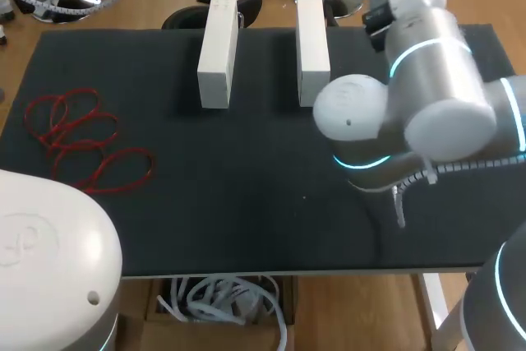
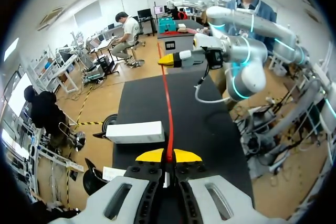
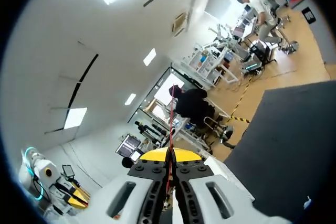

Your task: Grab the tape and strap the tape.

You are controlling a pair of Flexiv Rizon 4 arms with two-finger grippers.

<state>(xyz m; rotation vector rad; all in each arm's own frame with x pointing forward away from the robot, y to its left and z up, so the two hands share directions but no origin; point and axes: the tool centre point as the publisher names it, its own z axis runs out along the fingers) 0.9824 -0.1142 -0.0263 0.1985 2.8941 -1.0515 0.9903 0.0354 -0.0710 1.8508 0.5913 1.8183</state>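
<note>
Strapping probably calls for even tension on the thin red tape [image 2: 169,108], gripped tight by left hand [image 2: 168,157] and right hand [image 3: 170,155].

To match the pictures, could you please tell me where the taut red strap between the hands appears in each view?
Head view: thin red line across the top, beyond the mat's far edge; loose red loops lie on the black table mat.
Left wrist view: taut red strap runs from the left hand to the right hand.
Right wrist view: rises from the right hand.
Shared landmark: the black table mat.
</note>
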